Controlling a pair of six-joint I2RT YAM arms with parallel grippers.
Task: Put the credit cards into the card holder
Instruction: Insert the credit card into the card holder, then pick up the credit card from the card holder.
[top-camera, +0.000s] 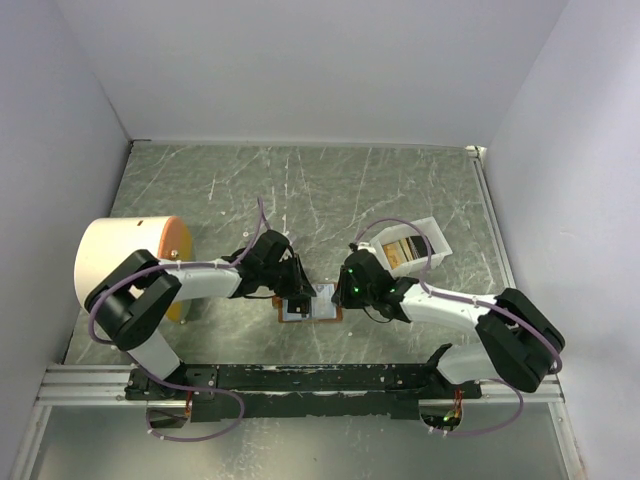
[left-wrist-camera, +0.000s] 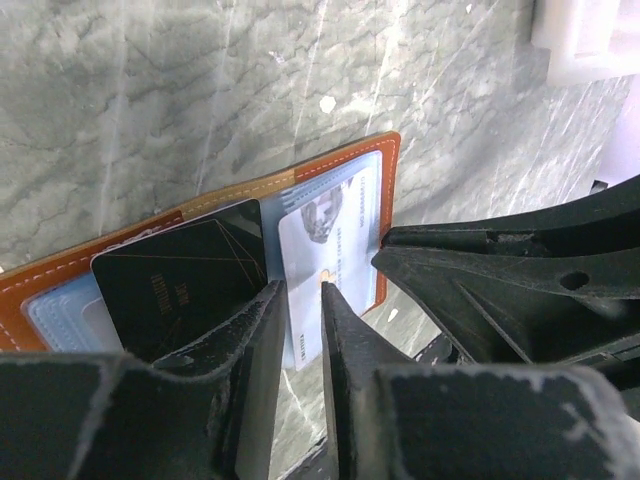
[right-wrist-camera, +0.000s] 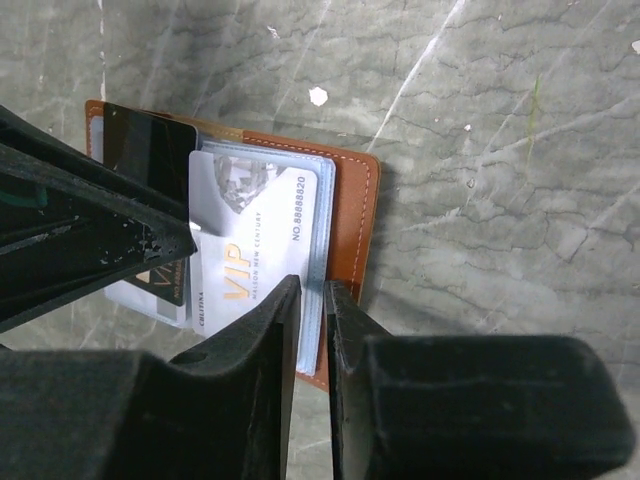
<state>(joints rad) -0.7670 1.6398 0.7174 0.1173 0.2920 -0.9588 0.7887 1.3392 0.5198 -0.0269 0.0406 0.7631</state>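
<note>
Black left fingers (left-wrist-camera: 255, 360) stand slightly apart astride the pale card (left-wrist-camera: 330, 270) at its near edge, and I cannot tell if they grip it, while my right fingers (right-wrist-camera: 270, 350) also stand slightly apart over that card's edge in the open card holder (right-wrist-camera: 350, 210) on the table (left-wrist-camera: 150, 100). I judge that card nearly seated in its pocket and the black card (left-wrist-camera: 180, 290) beside it only partly in. More seem to wait in the white tray (top-camera: 440, 240).

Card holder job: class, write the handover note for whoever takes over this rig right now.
Grippers: left gripper jaws stand a narrow gap apart over the pale card edge, grip unclear; right gripper also slightly open over the pale card edge.
Things: card holder lies open between them; black card and pale card lie on its lining.
Done: two cards at the holder.
Left: seat both fully; white tray seems to hold more.
</note>
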